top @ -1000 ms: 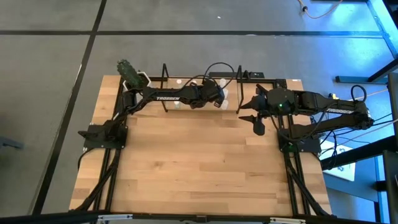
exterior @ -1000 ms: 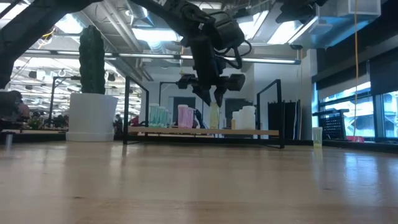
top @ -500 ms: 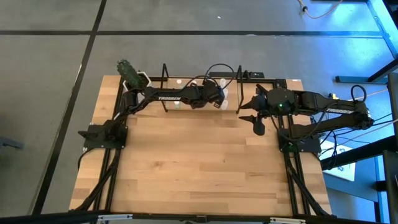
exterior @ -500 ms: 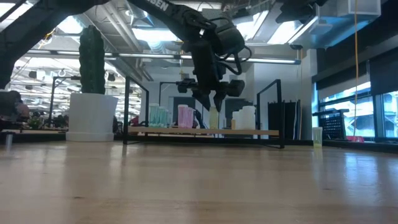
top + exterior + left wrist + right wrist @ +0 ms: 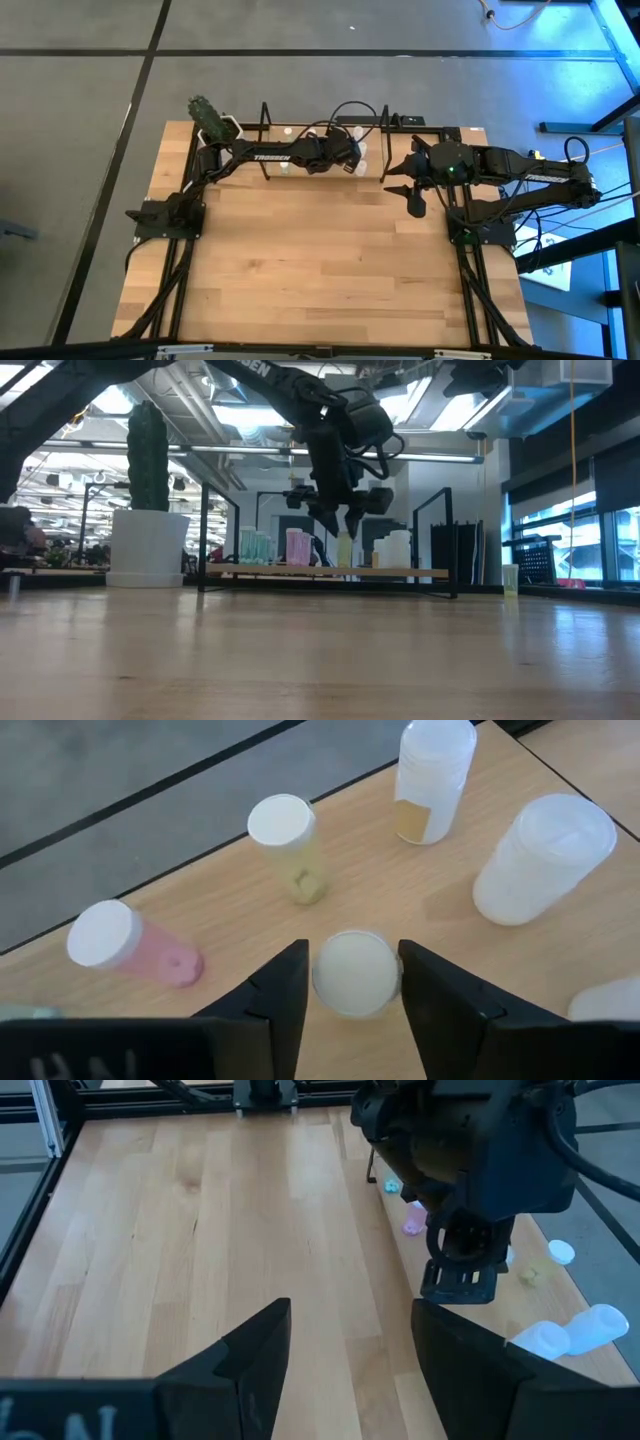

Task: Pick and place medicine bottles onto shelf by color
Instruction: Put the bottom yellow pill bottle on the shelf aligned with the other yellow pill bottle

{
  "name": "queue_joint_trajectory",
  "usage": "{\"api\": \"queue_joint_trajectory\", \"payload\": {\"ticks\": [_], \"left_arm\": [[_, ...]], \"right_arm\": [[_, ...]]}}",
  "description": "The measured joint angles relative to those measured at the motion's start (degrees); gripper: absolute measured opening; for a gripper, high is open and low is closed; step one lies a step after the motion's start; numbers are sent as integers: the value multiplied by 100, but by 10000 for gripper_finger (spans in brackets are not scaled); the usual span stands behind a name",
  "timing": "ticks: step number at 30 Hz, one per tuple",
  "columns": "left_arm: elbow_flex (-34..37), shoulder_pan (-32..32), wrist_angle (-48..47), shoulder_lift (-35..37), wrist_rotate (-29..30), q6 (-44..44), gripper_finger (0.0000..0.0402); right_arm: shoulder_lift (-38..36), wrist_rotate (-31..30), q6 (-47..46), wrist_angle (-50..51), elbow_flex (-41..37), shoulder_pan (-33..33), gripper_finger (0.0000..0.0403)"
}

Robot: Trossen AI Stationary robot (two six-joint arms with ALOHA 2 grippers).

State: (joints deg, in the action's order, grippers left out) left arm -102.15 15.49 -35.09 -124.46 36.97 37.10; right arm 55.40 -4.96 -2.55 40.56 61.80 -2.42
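The shelf [image 5: 330, 572] stands at the table's far edge and carries green [image 5: 255, 545], pink [image 5: 297, 546], yellow and white [image 5: 396, 548] medicine bottles, all upright on its wooden floor. My left gripper [image 5: 352, 960] reaches down over the shelf. Its fingers stand close on either side of the white cap of a pale yellow bottle [image 5: 355, 973], which rests on the floor [image 5: 344, 550]. A thin gap shows beside one finger. My right gripper [image 5: 350, 1340] waits open above the table's right side [image 5: 408, 190], with nothing between its fingers.
A second yellow bottle [image 5: 285, 845], a pink one [image 5: 130, 945] and wider white ones [image 5: 540, 855] stand close around the left fingers. A cactus in a white pot [image 5: 148, 545] stands at the far left corner. One small pale bottle [image 5: 510, 578] stands right of the shelf.
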Motion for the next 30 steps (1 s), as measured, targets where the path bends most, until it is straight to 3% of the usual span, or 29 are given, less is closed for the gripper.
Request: {"api": "queue_joint_trajectory", "payload": {"ticks": [14, 30], "left_arm": [[0, 0, 0, 0, 153, 26, 236], [0, -105, 92, 2, 177, 24, 241]], "right_arm": [[0, -1, -2, -2, 0, 0, 209], [0, -1, -2, 0, 0, 0, 209]]}}
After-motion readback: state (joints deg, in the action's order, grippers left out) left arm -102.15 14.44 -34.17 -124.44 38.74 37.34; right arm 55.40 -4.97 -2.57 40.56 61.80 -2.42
